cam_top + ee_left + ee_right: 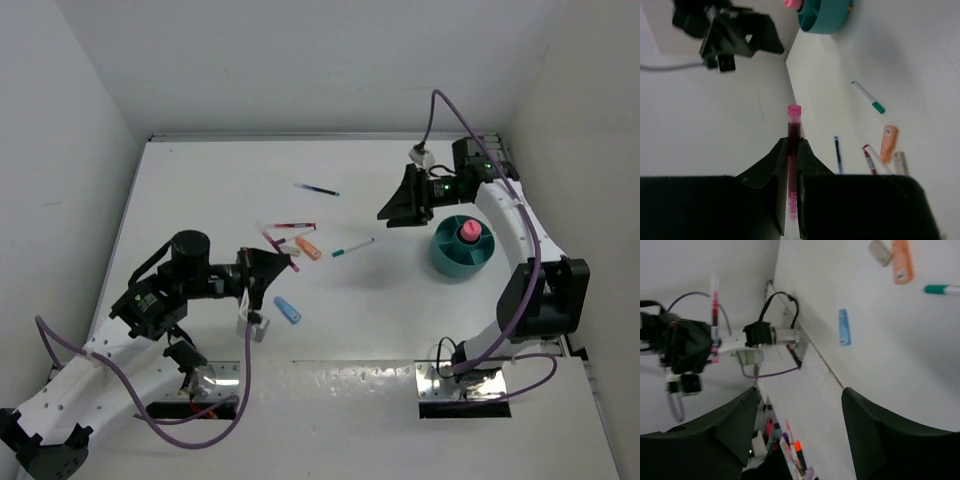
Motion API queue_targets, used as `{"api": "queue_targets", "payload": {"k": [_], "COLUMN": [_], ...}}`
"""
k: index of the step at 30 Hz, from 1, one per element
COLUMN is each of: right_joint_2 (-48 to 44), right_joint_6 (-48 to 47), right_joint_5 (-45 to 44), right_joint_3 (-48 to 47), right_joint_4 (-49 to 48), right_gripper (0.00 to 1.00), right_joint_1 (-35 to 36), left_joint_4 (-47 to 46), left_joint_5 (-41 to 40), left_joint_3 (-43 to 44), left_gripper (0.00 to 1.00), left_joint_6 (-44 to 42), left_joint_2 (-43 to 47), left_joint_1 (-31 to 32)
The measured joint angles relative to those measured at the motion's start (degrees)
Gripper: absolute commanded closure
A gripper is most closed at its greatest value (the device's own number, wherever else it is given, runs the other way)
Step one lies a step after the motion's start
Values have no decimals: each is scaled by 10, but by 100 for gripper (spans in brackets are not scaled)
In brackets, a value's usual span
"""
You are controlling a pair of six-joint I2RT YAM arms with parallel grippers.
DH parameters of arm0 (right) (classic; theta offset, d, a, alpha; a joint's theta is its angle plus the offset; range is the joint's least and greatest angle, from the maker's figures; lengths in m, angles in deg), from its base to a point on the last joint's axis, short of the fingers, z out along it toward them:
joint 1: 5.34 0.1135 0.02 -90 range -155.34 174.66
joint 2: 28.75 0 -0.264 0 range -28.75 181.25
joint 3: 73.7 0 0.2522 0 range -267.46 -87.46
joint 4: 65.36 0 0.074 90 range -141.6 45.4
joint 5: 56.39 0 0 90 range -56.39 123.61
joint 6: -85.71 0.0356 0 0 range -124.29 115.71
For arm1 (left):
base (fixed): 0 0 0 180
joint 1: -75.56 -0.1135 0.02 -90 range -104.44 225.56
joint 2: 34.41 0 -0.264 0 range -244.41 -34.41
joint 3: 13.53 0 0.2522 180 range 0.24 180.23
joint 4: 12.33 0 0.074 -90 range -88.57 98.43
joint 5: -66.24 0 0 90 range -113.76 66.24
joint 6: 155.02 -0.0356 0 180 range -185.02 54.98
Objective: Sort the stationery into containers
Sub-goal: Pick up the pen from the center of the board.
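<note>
My left gripper (pixel 280 262) is shut on a thin pink-red pen (pixel 794 125), whose tip sticks out past the fingers, lifted off the table. On the table lie a blue pen (pixel 318 189), a red pen (pixel 293 226), an orange stick (pixel 308 248), a teal-capped pen (pixel 352 247) and a blue stick (pixel 288 310). A small beige eraser (pixel 900 162) lies beside the orange stick (pixel 888 143). The round teal container (pixel 445 262) stands at the right with a fat pink marker (pixel 469 230) upright in it. My right gripper (pixel 395 205) hangs open and empty just left of the container.
White walls close in the table on the left, back and right. A metal strip (pixel 330 378) runs along the near edge between the arm bases. A purple cable (pixel 455 110) loops above the right arm.
</note>
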Motion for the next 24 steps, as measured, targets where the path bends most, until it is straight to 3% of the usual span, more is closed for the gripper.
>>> {"api": "queue_targets", "payload": {"k": [4, 8, 15, 24], "right_joint_2": [0, 0, 23, 89], "right_joint_6": [23, 68, 103, 82], "right_joint_5": [47, 78, 99, 83], "right_joint_3": [1, 10, 0, -80], "right_joint_4": [-9, -49, -85, -70], "right_gripper": [31, 30, 29, 28], "right_joint_1": [54, 120, 200, 269], "left_joint_4": [21, 54, 47, 68], "left_joint_5": [14, 39, 95, 134], "left_joint_3": [-81, -115, -126, -108], "left_gripper": [100, 100, 100, 100], "left_joint_6": [-205, -303, -357, -372], "left_joint_2": [56, 72, 75, 32], "left_joint_1": [18, 22, 27, 40]}}
